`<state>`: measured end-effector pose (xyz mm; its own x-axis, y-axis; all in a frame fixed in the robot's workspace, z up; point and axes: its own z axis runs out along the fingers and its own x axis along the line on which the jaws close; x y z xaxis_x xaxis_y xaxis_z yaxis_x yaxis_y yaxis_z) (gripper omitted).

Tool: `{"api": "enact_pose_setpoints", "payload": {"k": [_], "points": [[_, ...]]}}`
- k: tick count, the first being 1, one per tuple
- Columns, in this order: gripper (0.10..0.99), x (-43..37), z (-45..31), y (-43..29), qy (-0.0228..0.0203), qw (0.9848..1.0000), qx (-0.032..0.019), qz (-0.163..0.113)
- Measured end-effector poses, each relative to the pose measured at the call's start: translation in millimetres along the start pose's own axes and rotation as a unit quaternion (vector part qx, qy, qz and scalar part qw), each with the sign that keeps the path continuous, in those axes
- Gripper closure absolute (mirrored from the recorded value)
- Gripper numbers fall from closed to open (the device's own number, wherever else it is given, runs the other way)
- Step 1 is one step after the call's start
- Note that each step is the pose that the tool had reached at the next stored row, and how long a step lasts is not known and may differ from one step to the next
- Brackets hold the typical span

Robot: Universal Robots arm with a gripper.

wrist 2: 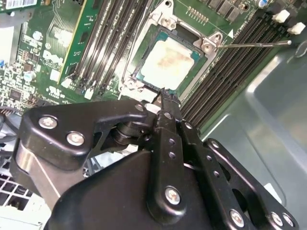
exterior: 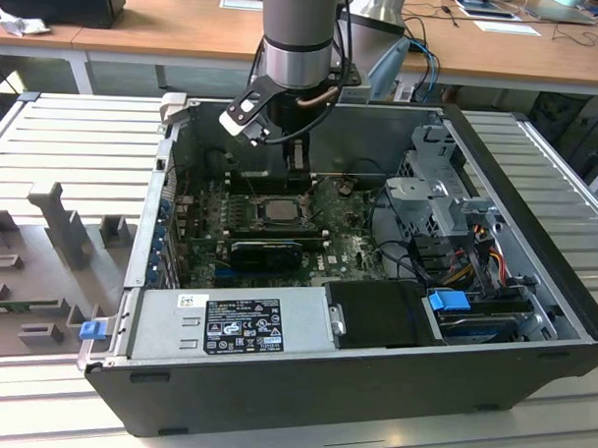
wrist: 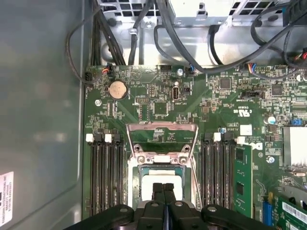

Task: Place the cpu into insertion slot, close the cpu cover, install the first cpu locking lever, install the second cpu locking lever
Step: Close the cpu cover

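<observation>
Ribbed grey metal bench (exterior: 76, 138), slats running lengthwise. Carries: one open black computer case (exterior: 372, 384), laid on its side, mid-bench; one flat grey fixture plate (exterior: 91, 276) with upright blocks (exterior: 68, 226), just beside the case, toward the exterior view's left

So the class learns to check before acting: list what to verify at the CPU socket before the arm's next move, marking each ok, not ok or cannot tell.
1. cpu lies in the insertion slot: ok.
2. cpu seated fully flat: cannot tell.
3. cpu cover closed: not ok, it stands tilted open.
4. gripper empty, fingers shut, over the cpu: ok.
5. locking lever latched: not ok, it sticks out away from the socket.
</observation>
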<state>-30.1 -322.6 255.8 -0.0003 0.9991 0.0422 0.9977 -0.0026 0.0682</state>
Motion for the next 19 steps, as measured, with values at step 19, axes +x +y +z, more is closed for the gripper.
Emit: {"api": "enact_pose_setpoints", "payload": {"k": [19], "points": [[0.980,0.9,-10.8,24.1,-0.0001,1.0000,0.0001,0.000]]}}
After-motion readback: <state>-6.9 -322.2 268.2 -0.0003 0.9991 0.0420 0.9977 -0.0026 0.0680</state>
